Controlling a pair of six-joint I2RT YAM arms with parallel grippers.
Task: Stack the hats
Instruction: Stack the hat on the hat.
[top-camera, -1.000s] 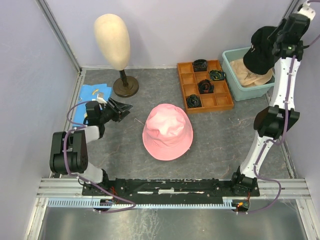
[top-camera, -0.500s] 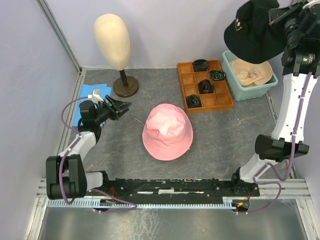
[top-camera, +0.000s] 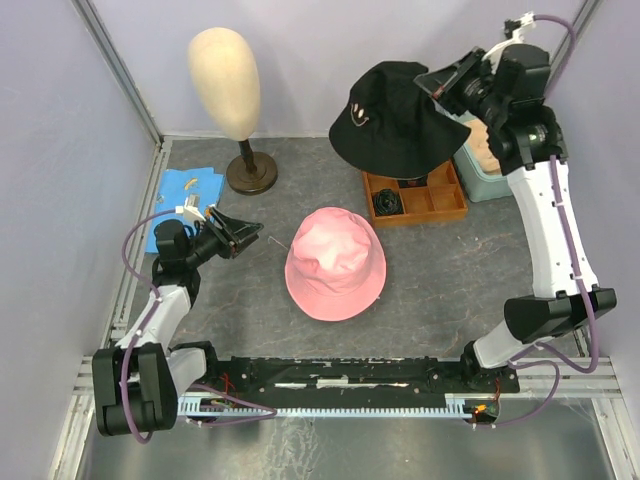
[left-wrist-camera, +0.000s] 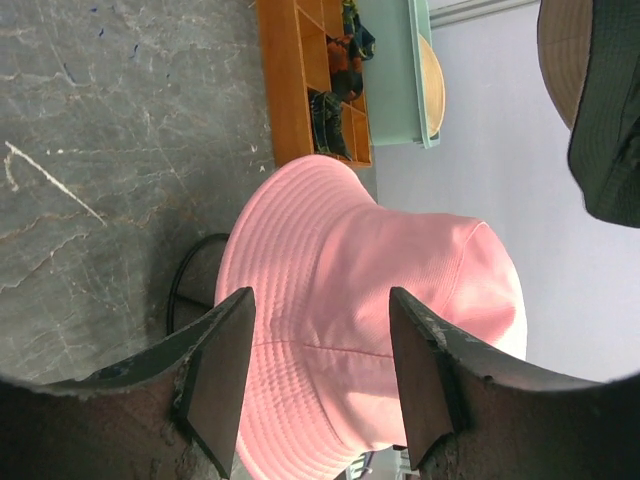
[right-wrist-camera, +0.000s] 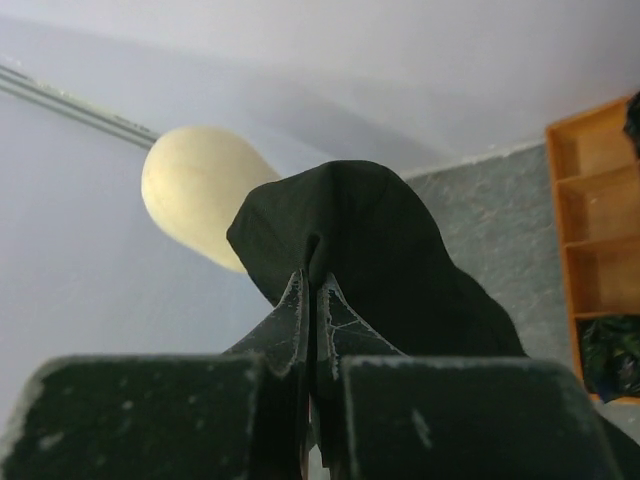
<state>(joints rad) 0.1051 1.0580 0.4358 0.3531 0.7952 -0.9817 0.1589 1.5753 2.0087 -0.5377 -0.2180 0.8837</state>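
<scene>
The pink bucket hat sits brim-down on the grey table, with nothing on top of it. To the left of it, the left gripper hangs low over the table and points at the hat. Its fingers stand apart and hold nothing; in the left wrist view the pink bucket hat fills the gap between them, near but apart from them.

Behind the pink hat and to its right, the black hat hangs in the air with a pale logo on its crown. The right gripper has its fingers pinched together on the fabric at the crown. The right wrist view shows the black hat bunched at the closed fingertips.

An orange tray lies beyond the pink hat, partly under the raised one. Farther right is a teal tub holding what looks like a beige hat, mostly hidden. The mannequin head stands behind and left of the pink hat.
</scene>
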